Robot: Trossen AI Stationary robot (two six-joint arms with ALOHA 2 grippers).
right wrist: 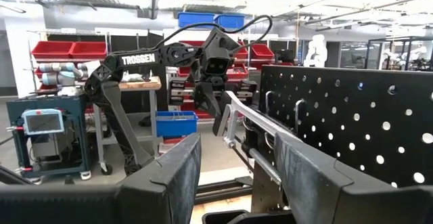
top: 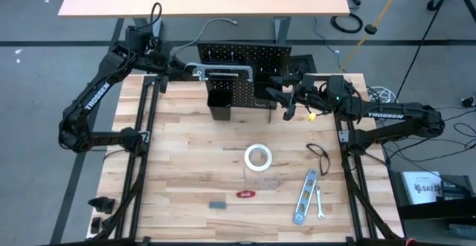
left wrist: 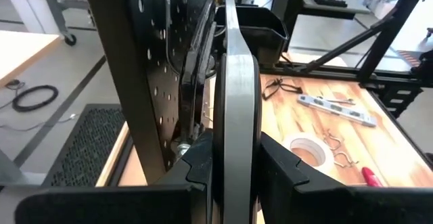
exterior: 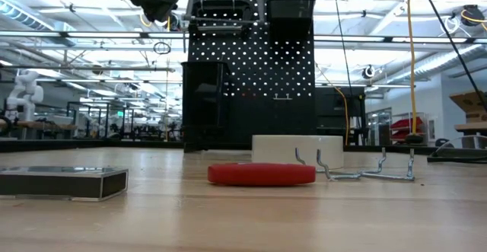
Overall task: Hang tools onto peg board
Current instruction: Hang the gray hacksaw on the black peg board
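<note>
Left gripper is clamped on one end of the grey hacksaw, holding it level along the top edge of the peg board. Right gripper waits just beside the board's other end, fingers apart, empty. Hanging looks underway; next the hacksaw likely needs lowering onto its hooks before release. On the table: one tape roll, one level, one wrench, one red-handled tool.

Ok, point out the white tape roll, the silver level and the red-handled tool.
white tape roll point(top: 258, 157), high view, on its ring.
silver level point(top: 304, 196), high view, mid-body.
red-handled tool point(top: 246, 194), high view, on its red handle.
</note>
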